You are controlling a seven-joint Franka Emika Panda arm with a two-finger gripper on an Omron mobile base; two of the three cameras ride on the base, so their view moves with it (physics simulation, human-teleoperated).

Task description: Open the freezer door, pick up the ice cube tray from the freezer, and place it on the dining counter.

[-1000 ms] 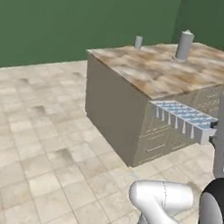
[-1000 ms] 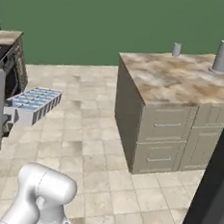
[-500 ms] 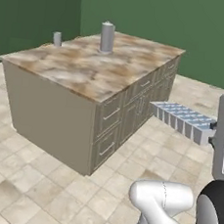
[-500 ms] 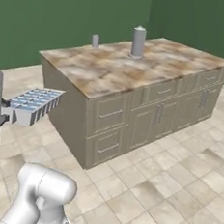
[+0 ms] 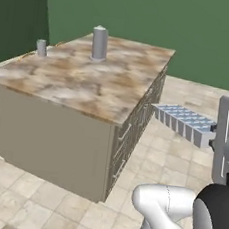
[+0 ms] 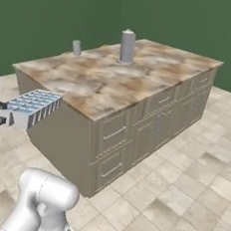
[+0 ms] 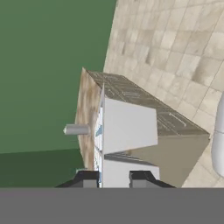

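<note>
Out to the far left of the tool, a small grey cup sits near the middle of the far long edge of the surface, the dining counter with its brown-beige marble top. A step to the right, and we have a taller grey cylinder standing upright on that same top, well apart from the cup. Both stand well away from the tool.

Moving right along the left base view, the surface's beige side shows a bank of drawers with pale handles, facing the tiled floor. Then comes the ice cube tray, pale blue-white with its grid of little cells facing up, hanging level in the air over the floor and off the edge of the surface, not touching it. Its near end runs straight into the tool at the right edge of the picture, and the tool is clamped on that end of the tray.

From the right base view, the tray juts forward from the tool toward the surface's near corner.

In the hand view, the tool's two dark tips stand on either side of the tray, which stretches away ahead with the surface and the cylinder beyond it.
</note>
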